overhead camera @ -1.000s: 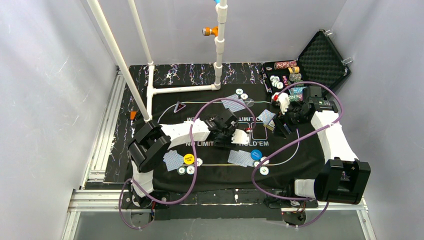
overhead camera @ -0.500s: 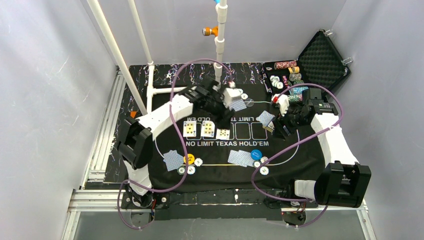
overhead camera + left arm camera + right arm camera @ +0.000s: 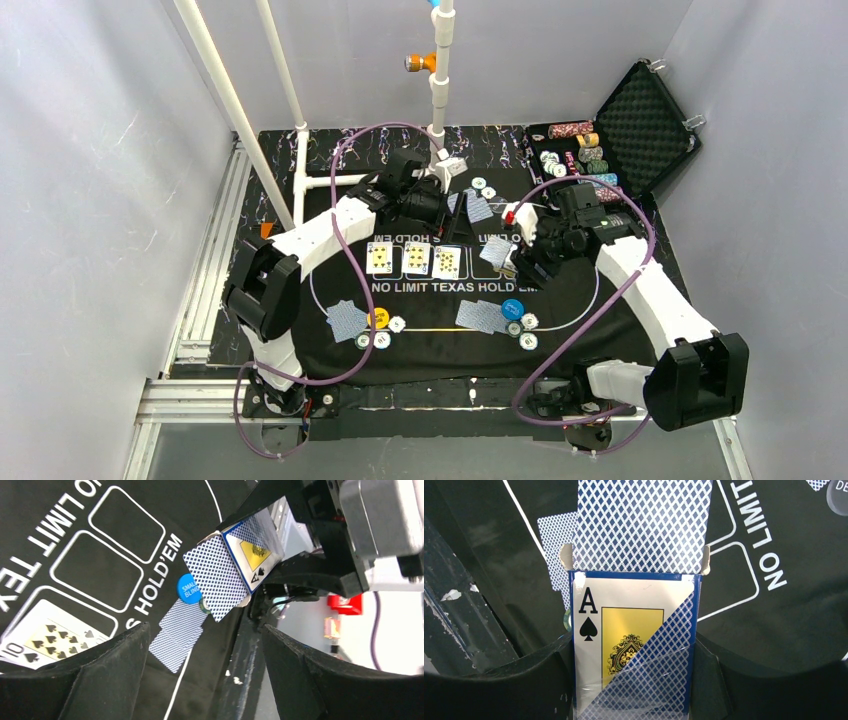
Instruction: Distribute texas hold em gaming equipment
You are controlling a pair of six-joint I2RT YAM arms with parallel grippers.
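Clamping a card box [image 3: 624, 625] tight in the right claw [image 3: 634, 670], with blue-backed cards [image 3: 644, 525] sticking out of it past the claw's tips. Hovering with the left claw [image 3: 202, 680] spread wide and empty, three face-up cards [image 3: 416, 259] just base-side of it, a blue button disc [image 3: 189, 587] farther beyond its tips.

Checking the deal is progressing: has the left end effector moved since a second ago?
Yes. The left end effector has swung from above the mat's lettering toward the far edge, and now sits beside the white pipe.
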